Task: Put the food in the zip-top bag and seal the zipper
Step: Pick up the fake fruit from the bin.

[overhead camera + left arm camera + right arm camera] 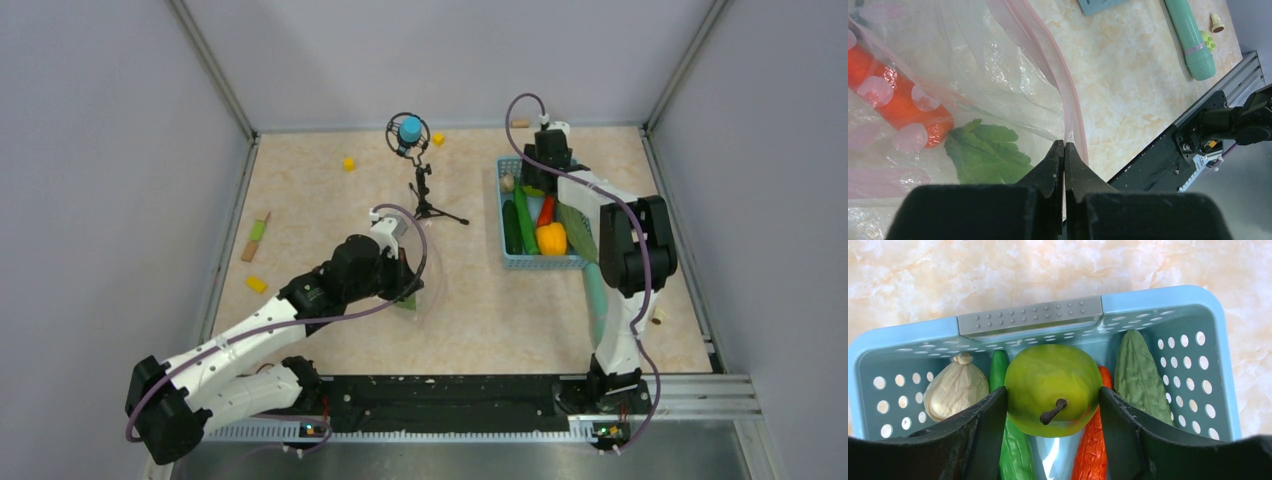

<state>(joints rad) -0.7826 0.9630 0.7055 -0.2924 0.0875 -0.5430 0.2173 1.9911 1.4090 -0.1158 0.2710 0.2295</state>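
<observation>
My left gripper [1064,145] is shut on the pale pink zipper [1060,85] edge of the clear zip-top bag [998,70], near the table's middle left. Inside the bag lies an orange carrot [903,107] with green leaves [985,152]. My right gripper [1053,392] reaches into the light blue basket [1158,292], its fingers pressed against both sides of the green pear [1048,370]. Beside the pear lie a beige garlic bulb, a green cucumber [1013,450], a red pepper [1093,450] and a dull green bumpy piece [1140,380]. A yellow pepper [551,238] sits at the basket's near end.
A small black tripod with a blue-topped head [410,135] stands behind the bag. Yellow cubes [349,163] are scattered at the back and left. A long pale teal cylinder [1190,37] lies by the right arm. A black rail [450,395] runs along the near edge.
</observation>
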